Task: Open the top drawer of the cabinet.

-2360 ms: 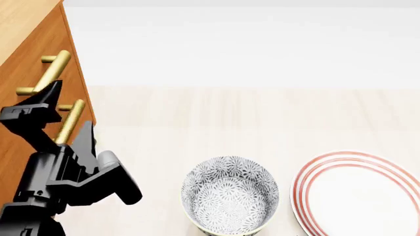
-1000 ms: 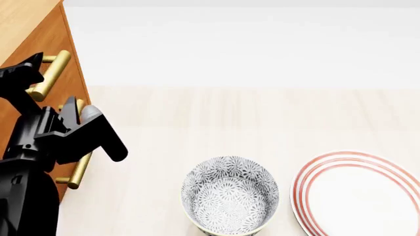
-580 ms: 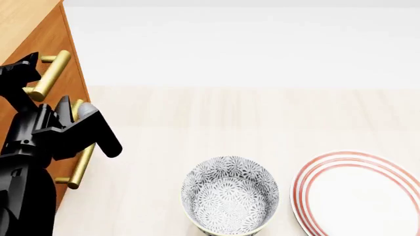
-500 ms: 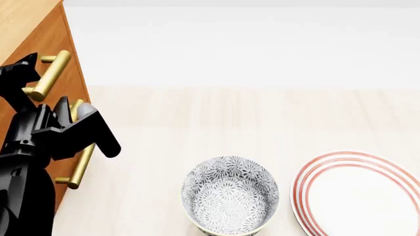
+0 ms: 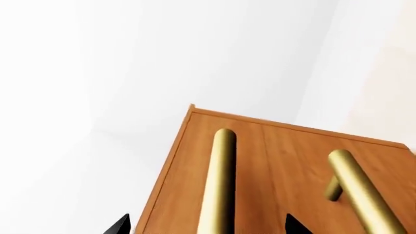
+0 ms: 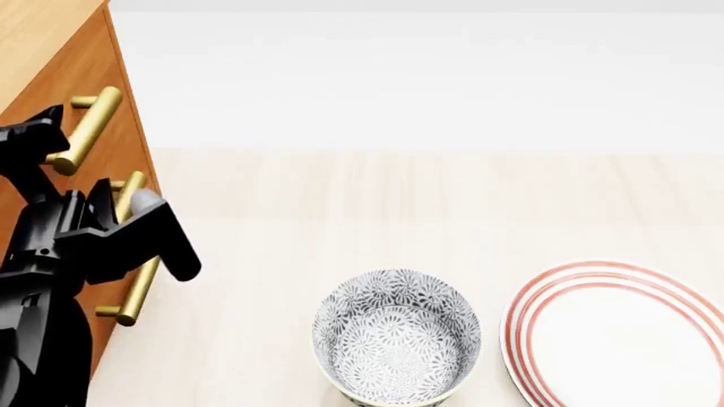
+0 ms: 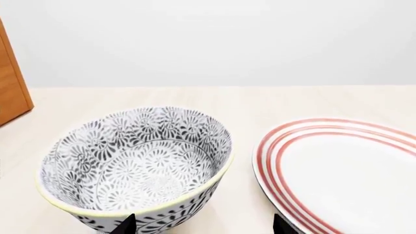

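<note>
The orange-brown cabinet (image 6: 34, 34) stands at the left of the head view. The top drawer (image 6: 85, 64) sits flush with the cabinet's front, and its brass bar handle (image 6: 93, 120) lies along it. My left gripper (image 6: 77, 157) is open, with one black finger on each side of that handle's lower end. In the left wrist view the same handle (image 5: 219, 180) runs between the two fingertips of the left gripper (image 5: 206, 226), apart from both. My right gripper (image 7: 204, 226) is open and holds nothing; it does not show in the head view.
The lower drawer's brass handle (image 6: 138, 284) is partly behind my left arm and appears again as the lower handle (image 5: 359, 192). A patterned bowl (image 6: 396, 335) and a red-ringed plate (image 6: 622, 335) sit on the pale table, just ahead of the right gripper.
My left gripper has risen from beside the lower handle to the top drawer's handle and moved in toward the cabinet front. The bowl and plate have not moved.
</note>
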You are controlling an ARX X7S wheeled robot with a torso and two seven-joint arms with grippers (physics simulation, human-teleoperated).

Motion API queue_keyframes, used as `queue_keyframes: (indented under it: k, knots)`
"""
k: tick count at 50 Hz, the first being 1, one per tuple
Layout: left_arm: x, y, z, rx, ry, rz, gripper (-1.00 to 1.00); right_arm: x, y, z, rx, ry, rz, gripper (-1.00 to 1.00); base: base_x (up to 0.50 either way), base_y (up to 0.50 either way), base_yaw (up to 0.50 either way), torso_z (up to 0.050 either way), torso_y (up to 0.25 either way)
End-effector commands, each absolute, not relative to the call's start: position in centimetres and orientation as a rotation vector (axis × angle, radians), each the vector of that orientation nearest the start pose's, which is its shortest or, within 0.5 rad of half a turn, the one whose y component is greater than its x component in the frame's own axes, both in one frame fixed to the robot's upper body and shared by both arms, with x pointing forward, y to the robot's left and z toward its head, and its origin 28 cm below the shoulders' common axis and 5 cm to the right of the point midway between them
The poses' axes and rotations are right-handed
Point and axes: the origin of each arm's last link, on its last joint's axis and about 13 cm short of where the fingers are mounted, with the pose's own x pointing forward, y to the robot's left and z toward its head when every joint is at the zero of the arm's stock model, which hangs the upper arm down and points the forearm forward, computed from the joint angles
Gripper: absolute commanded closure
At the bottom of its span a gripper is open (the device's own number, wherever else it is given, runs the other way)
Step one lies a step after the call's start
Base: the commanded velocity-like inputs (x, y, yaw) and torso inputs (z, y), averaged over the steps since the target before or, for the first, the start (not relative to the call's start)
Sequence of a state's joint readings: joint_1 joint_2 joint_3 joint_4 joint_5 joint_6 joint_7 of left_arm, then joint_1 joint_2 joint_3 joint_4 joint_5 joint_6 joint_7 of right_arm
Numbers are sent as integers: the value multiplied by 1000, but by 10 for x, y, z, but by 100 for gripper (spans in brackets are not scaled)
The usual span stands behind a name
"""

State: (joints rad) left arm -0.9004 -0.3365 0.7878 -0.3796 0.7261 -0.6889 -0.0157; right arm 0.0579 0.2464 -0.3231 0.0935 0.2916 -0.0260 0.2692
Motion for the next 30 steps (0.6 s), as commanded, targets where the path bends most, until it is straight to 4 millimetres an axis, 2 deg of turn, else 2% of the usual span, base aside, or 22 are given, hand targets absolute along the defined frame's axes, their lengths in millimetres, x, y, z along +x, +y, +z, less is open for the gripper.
queue_keyframes:
  k: [1,15,16,30]
  knots:
    - [365,248,158,1430,53,198,-100,212,-95,0,18,84,21,-100,0,0,0,0,0]
    - [369,253,157,1441,52,237,-100,212,-95,-1,19,90,26,-100,0,0,0,0,0]
    - [369,253,158,1452,42,244,100,212,-95,-1,19,91,27,-100,0,0,0,0,0]
    - [369,253,155,1489,27,226,100,212,-95,-2,15,98,31,-100,0,0,0,0,0]
